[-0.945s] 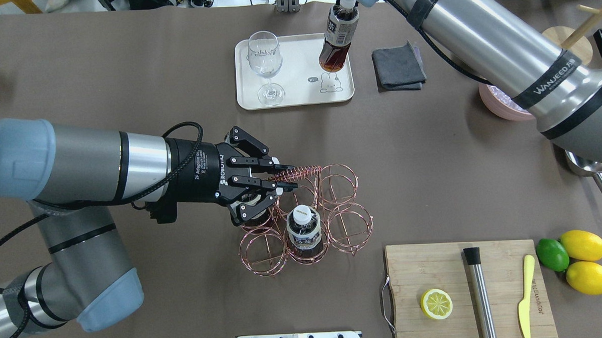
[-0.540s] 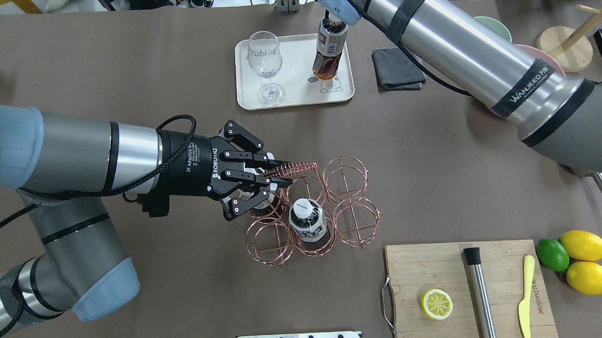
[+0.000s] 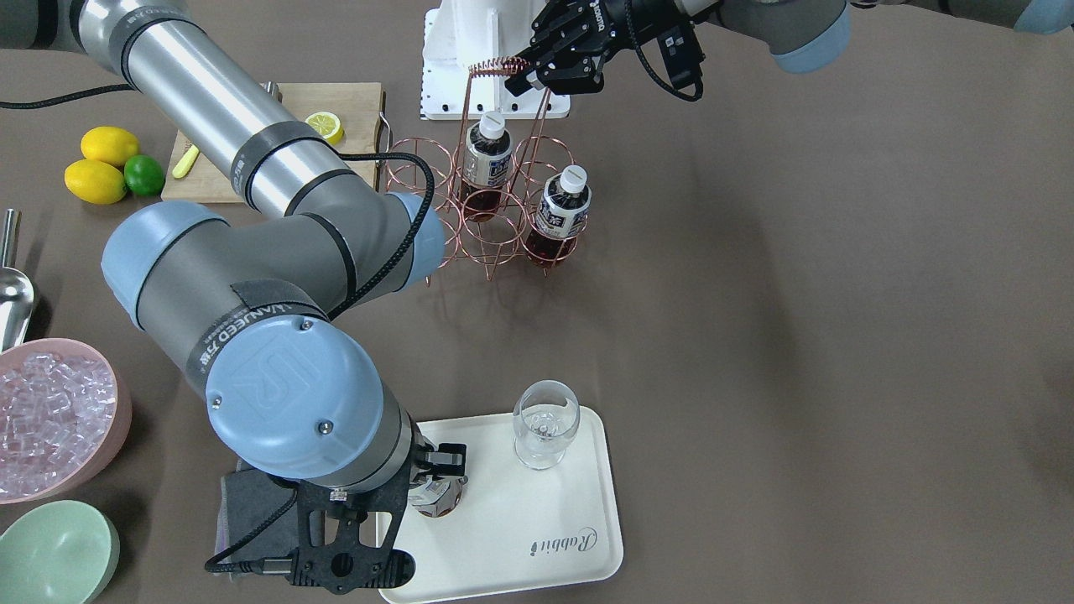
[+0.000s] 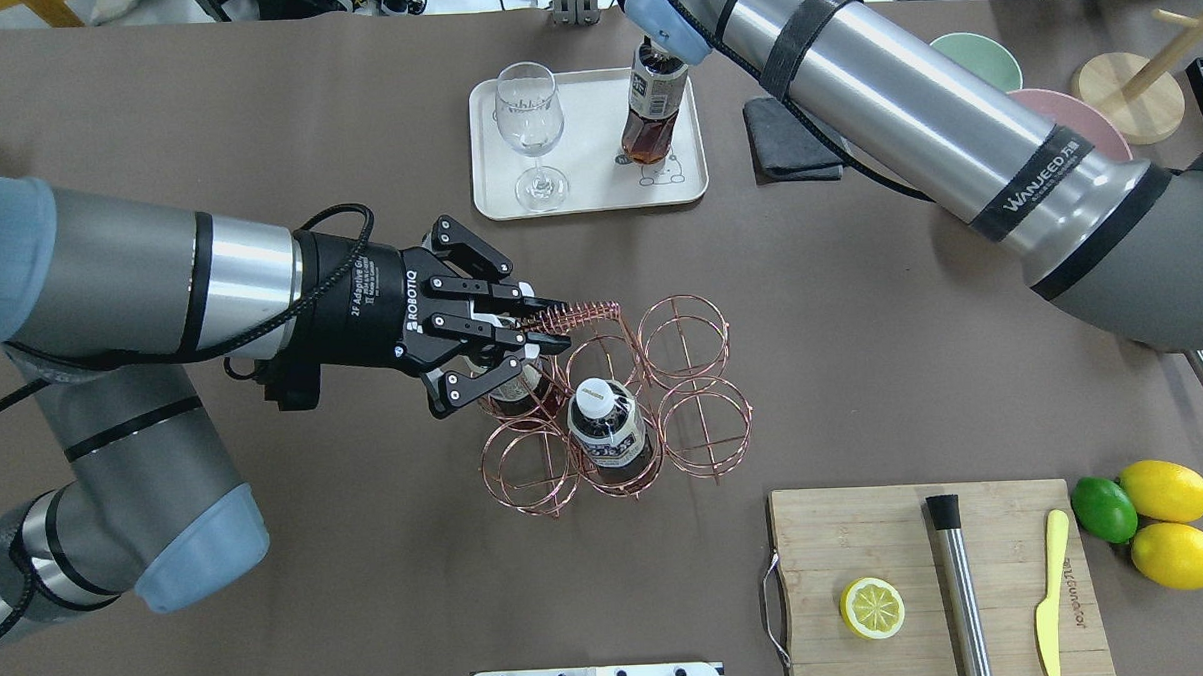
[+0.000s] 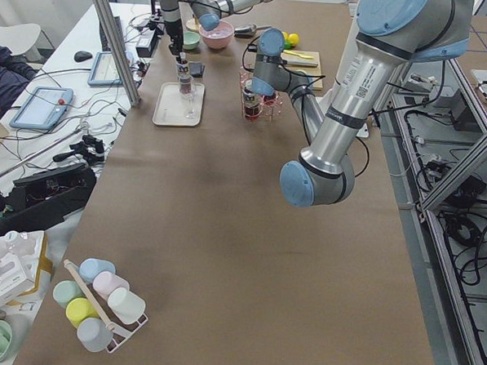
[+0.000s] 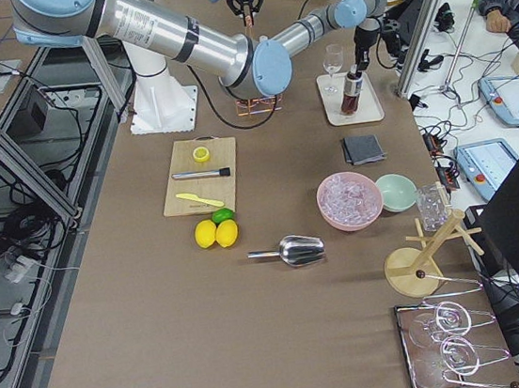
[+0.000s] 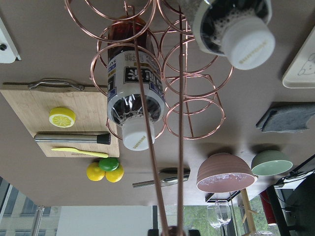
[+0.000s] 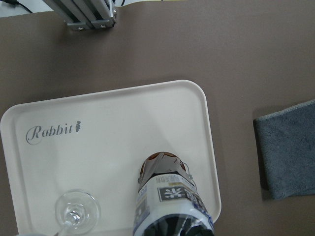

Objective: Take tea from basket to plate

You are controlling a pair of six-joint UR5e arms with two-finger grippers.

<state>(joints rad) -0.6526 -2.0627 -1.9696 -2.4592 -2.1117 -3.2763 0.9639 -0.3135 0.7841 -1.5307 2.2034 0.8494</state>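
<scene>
The tea (image 4: 653,106) is upright over the plate (image 4: 596,178), on its 3 o'clock side in the overhead view; whether the bottom touches the plate I cannot tell surely. The right gripper (image 3: 435,466) is closed on its top. A glass (image 4: 529,115) stands at the plate's 9 o'clock. At 6 o'clock from the plate, the left gripper (image 4: 559,327) pinches the handle of the basket (image 4: 653,381), which holds two bottles (image 4: 605,433).
</scene>
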